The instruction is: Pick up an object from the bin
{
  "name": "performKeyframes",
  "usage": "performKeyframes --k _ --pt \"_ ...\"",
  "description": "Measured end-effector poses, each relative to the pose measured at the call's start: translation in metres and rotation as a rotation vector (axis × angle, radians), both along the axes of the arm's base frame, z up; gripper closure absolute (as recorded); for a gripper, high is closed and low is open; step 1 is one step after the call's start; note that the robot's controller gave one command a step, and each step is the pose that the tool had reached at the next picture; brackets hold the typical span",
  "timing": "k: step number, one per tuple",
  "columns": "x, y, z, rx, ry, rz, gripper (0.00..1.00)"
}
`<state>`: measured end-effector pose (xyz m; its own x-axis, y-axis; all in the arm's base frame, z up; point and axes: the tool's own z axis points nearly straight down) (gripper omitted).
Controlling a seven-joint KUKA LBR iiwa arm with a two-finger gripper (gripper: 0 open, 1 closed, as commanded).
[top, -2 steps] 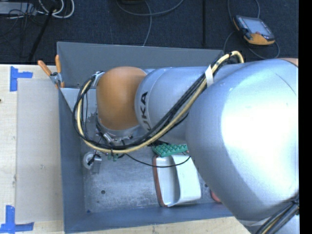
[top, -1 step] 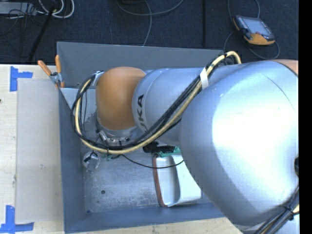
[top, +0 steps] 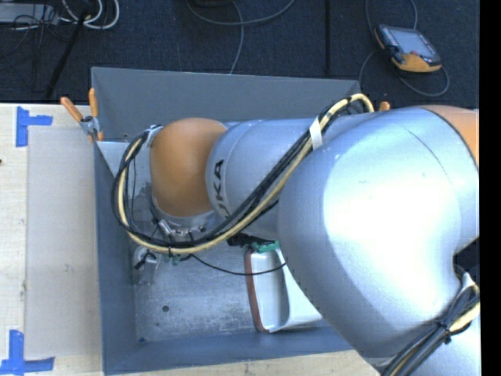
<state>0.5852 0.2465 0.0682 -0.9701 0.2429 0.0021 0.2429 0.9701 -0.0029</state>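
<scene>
My gripper (top: 178,227) is low in the left half of the bin, close to the left wall, and shows as a bit of metal under the wrist's orange dome. Just below and left of it a small dark and pale piece (top: 145,260) rests on the bin floor; I cannot tell whether it is loose or part of the gripper. To the right, near the front wall, lies a flat whitish container (top: 270,294) with a reddish-brown edge and a green top end (top: 264,248), partly under the arm.
The big silver arm covers the right and middle of the bin, with a yellow and black cable looping round the wrist. Bare grey floor shows at the front left, between the container and the left wall.
</scene>
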Motion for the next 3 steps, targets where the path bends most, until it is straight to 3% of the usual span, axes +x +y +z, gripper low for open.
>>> performKeyframes --k 1,2,3 --pt "0.0 -0.0004 -0.0005 -0.001 0.001 -0.002 0.0" --pt "0.0006 -0.0006 0.0002 0.0 0.0 -0.003 1.0" --pt "0.0007 -0.0007 0.0037 0.002 -0.002 -0.006 1.0"
